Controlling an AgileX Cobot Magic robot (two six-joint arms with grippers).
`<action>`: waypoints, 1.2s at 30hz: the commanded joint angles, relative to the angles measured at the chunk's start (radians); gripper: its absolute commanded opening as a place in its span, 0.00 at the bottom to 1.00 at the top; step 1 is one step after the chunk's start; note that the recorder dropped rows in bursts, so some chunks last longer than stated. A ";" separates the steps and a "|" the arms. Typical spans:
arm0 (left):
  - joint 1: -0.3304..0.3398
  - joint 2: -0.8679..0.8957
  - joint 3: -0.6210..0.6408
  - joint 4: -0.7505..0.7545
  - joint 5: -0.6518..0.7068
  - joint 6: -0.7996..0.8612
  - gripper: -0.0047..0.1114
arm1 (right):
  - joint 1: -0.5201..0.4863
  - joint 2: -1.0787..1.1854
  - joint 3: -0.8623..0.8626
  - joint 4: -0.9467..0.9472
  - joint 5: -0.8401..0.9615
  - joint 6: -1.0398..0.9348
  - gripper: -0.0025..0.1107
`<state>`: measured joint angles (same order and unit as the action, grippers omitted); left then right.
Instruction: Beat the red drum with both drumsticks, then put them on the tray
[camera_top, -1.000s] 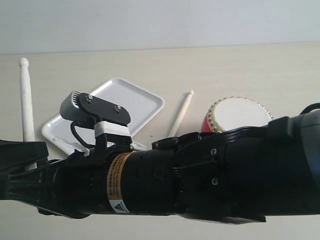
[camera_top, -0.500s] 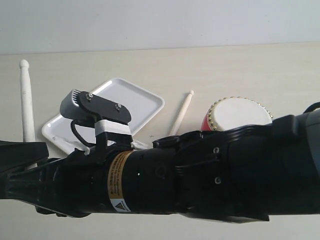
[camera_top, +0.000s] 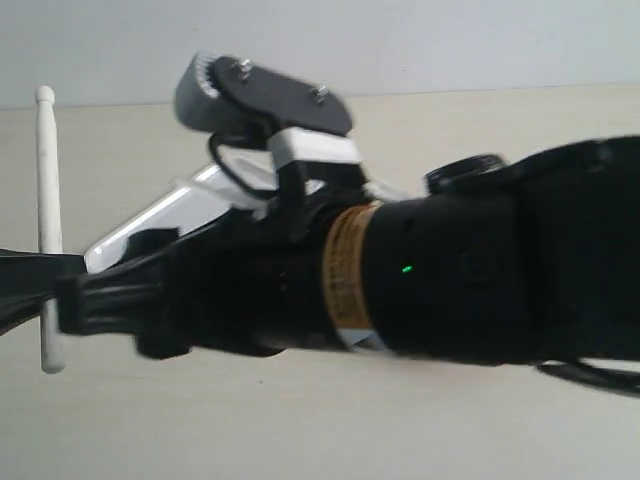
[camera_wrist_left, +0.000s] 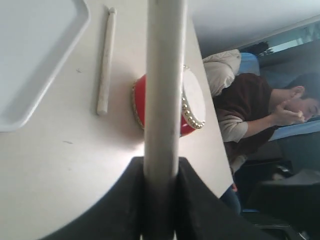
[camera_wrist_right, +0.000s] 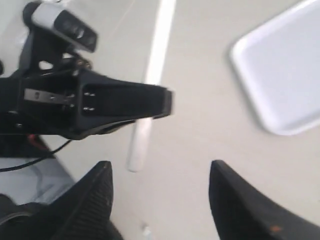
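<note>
The right gripper (camera_wrist_right: 159, 170) hangs over the table (camera_wrist_right: 210, 125), its two dark fingers (camera_wrist_right: 97, 200) spread wide with nothing between them. Beyond it, the black left gripper (camera_wrist_right: 162, 102) clamps a pale stick (camera_wrist_right: 160, 40) that crosses it. A corner of the white tray (camera_wrist_right: 241, 65) lies well apart from the stick.

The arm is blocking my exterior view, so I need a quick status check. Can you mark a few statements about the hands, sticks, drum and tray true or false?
1. The left hand is shut on a drumstick. True.
2. The right hand holds the second drumstick. False: it is open and empty.
3. The second drumstick lies in the tray. False: it lies on the table, between the tray and the red drum.
4. The red drum stands apart from the tray. True.
</note>
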<state>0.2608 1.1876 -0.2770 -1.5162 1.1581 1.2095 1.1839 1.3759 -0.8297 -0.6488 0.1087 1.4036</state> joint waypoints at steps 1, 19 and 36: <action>-0.003 -0.001 -0.021 0.033 -0.044 -0.023 0.04 | -0.011 -0.111 -0.006 -0.091 0.376 -0.024 0.51; -0.003 -0.077 -0.017 0.011 -0.078 0.000 0.04 | -0.233 0.315 -0.346 0.367 0.543 -0.402 0.47; -0.003 -0.077 -0.017 0.016 -0.080 0.003 0.04 | -0.400 0.634 -0.593 0.502 0.765 -0.400 0.47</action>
<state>0.2608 1.1157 -0.2915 -1.4877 1.0652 1.2038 0.8123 1.9960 -1.4094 -0.1474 0.8413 1.0107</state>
